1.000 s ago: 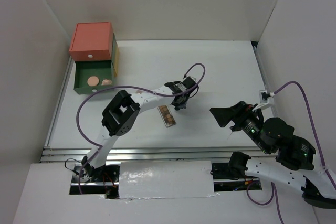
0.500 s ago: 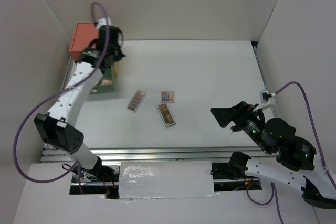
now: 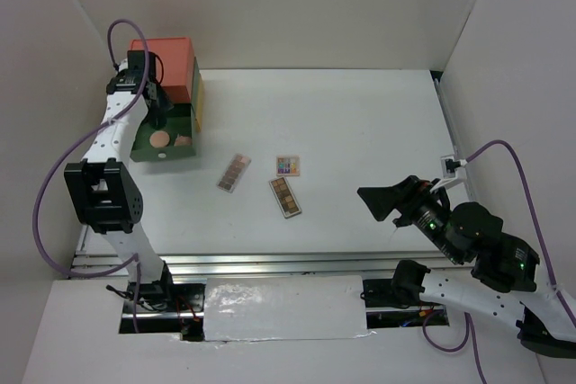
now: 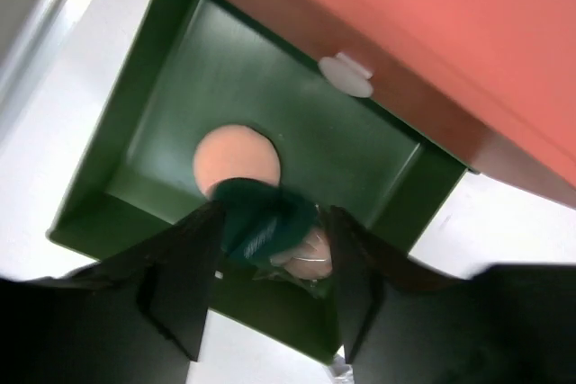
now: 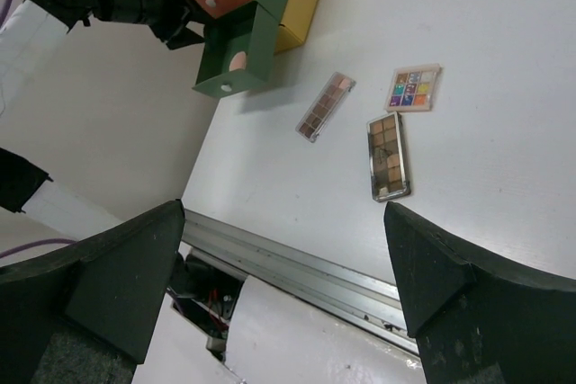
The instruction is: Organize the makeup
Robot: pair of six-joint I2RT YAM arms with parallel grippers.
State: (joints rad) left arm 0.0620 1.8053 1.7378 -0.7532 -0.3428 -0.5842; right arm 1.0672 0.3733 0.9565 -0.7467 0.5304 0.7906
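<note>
- While I am hovering the left tool over the open green drawer of the stacked box, a dark green cosmetic is sitting between its jaws. They are standing parted, and I cannot tell whether they are gripping it or letting it go.
- One peach puff and a second puff are lying inside that drawer, so I am counting them as sorted.
- Three pieces are waiting on the counter, well apart from the drawer: the pinkish palette, the multicolour palette and the brown palette.
- My right tool is hanging spread wide and empty, well apart from the palettes.
- I am judging the job as roughly half done, with the palettes remaining once the green piece is in.
</note>
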